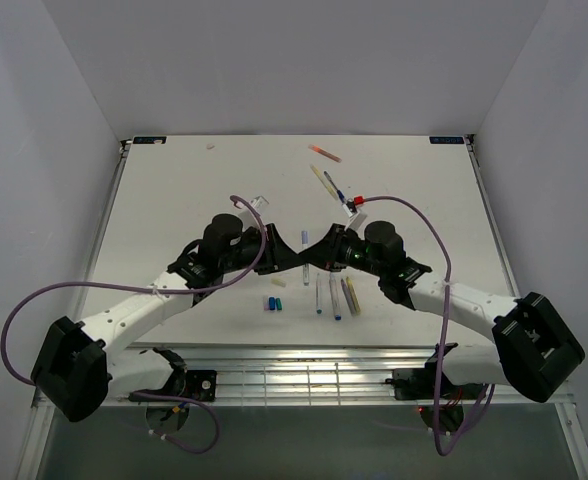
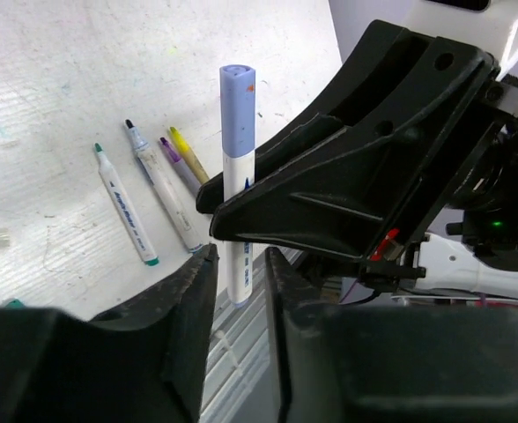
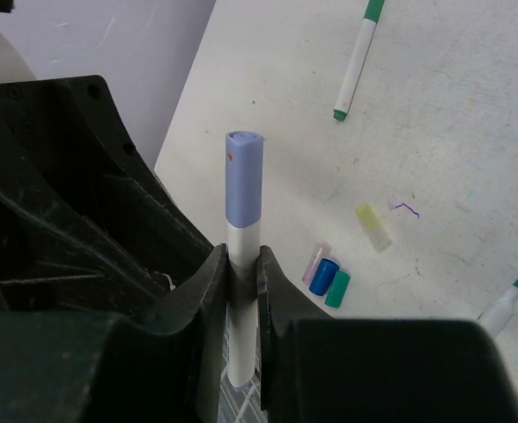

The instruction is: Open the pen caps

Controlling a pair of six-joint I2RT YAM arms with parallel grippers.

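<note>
1. Lavender pen cap (image 3: 243,181), upright at frame centre, seated on white pen barrel (image 3: 243,236).
2. Right gripper (image 3: 241,260) clenched on barrel just below cap.
3. Left gripper (image 2: 240,256) flanking barrel's lower end; not touching it.
4. Likely light, stiff, slippery plastic; best taken across cap's sides, pulled straight along barrel.

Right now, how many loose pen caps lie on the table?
4: a pale yellow cap lying alone, then a purple cap, a blue cap and a teal cap side by side just below-left of it. More may be hidden.
</note>
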